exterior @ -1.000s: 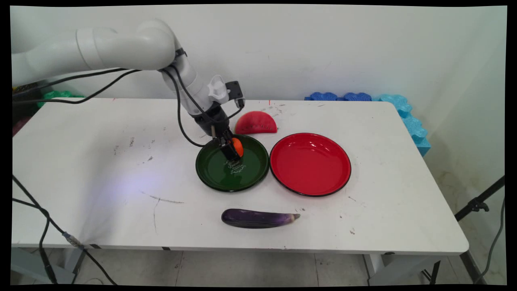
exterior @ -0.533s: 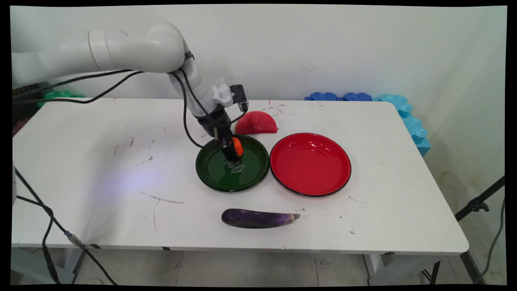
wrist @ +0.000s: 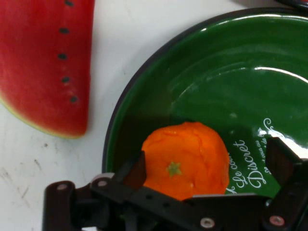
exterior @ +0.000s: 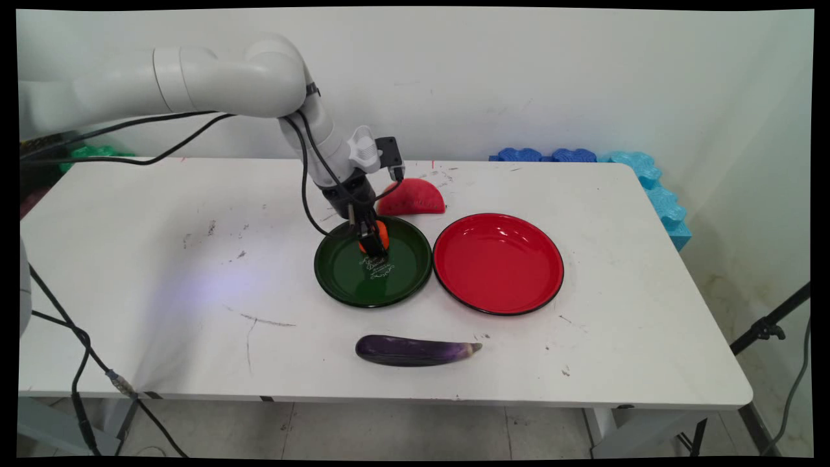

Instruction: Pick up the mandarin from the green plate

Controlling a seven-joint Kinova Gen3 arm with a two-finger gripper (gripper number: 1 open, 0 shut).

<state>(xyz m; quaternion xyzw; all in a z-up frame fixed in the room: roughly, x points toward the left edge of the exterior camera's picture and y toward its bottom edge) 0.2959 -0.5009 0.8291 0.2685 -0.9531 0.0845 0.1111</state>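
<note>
Shifting slightly rightward since the earlier frames, the gripper now straddles the orange at the green plate's far rim, fingers spread wide either side, not gripping. Watermelon slice lies just behind.

Orange sits in the green plate, stem-end facing the camera.

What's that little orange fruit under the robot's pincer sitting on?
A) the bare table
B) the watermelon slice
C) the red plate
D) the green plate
D: in the hand view the orange rests inside the green plate, between the fingers of the pincer, which stand on either side of it; the watermelon slice lies off the plate, on the table.
</note>
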